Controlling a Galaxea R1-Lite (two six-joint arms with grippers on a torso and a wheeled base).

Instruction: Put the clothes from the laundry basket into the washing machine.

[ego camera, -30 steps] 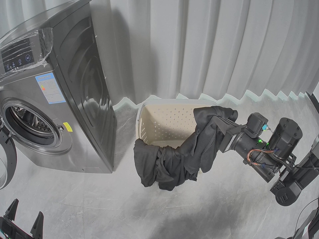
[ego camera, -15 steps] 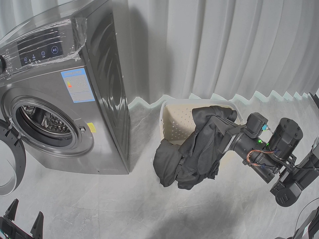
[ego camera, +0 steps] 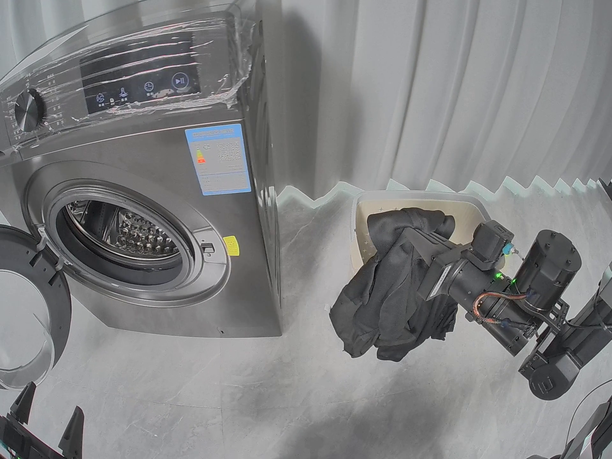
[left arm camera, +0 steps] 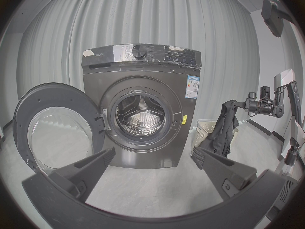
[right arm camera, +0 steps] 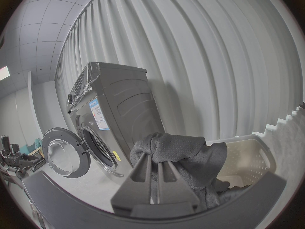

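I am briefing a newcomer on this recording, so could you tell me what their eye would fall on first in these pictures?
The dark garment bunched in the shut right gripper draws the eye first, hanging over the cream laundry basket in front of the curtain. Next comes the grey washing machine on the left, its round door swung wide open on an empty drum.

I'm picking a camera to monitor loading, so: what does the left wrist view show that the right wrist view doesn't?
Left wrist view: straight into the steel drum, and the dark garment hanging from the right hand. Right wrist view: that hand's fingers shut on the fabric, the washing machine's side, the laundry basket's inside. Both: machine, its open door, basket, garment.
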